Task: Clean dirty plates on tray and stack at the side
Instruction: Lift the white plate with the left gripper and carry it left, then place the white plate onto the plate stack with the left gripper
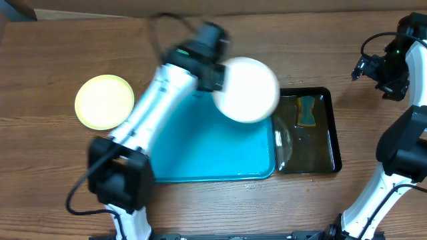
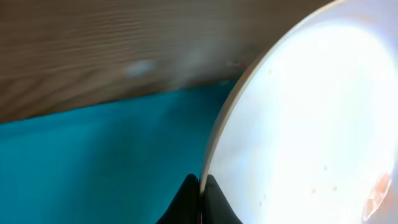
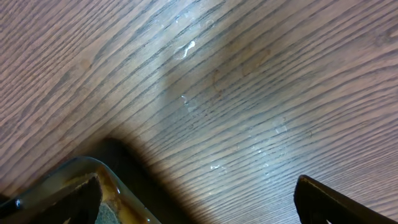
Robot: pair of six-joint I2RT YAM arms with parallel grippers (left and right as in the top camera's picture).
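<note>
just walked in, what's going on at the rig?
The left gripper is pinching the rim of a white plate over the far right corner of the turquoise tray, beside the black tray with the sponge. The plate shows an orange-red smear, so it looks uncleaned. A yellow plate sits on the table to the left. The right gripper is open and empty, by the black tray's corner.

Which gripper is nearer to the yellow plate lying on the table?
Left. The left gripper, clamped on the rim of the white plate above the blue tray, is to the right of the yellow plate. The right gripper, open, hangs much farther right, beyond the black tray.
</note>
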